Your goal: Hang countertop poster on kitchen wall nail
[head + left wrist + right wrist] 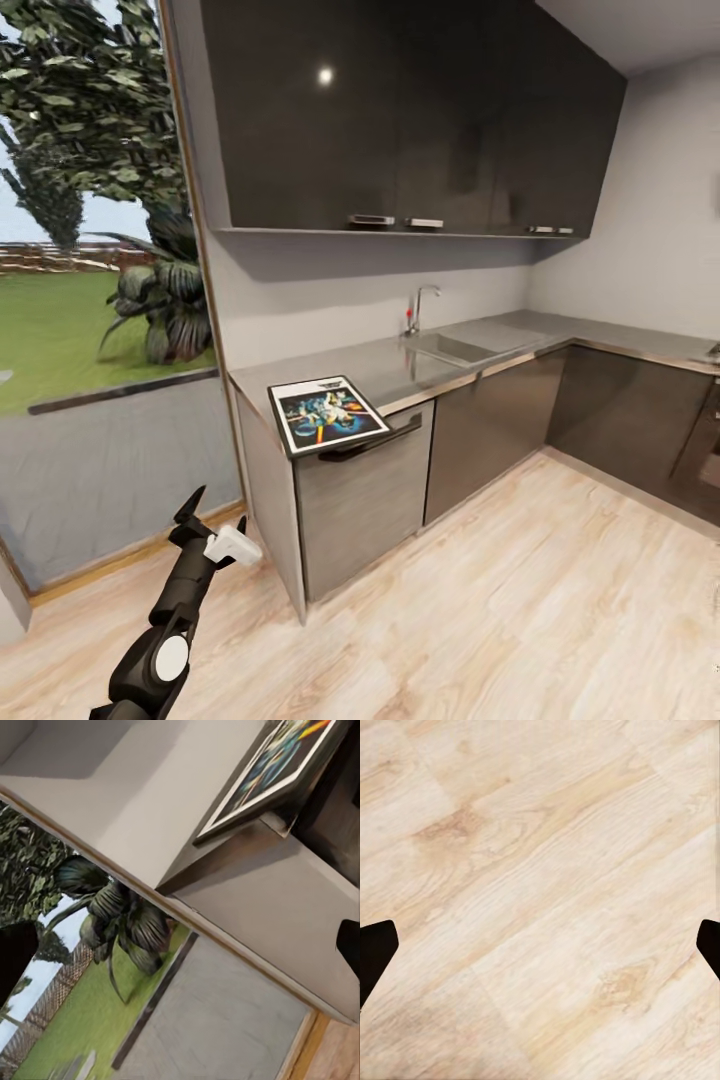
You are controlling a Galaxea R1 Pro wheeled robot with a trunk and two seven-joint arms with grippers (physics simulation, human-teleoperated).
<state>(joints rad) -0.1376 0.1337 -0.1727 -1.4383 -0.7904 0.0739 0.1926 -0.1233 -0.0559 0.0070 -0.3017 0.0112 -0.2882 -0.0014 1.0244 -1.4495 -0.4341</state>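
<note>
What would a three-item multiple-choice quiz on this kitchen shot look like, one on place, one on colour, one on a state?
1. Where does the poster lie?
A. at the countertop's near end
B. in the sink
C. on the floor

2. What colour are the upper cabinets?
A. white
B. dark
C. green

3. How is the left gripper?
A. shut on the poster
B. open, holding nothing
C. pressed on the tap

Key: A, it overhangs the front edge there; B, glossy dark fronts; B, its fingers are spread, below the counter.
</note>
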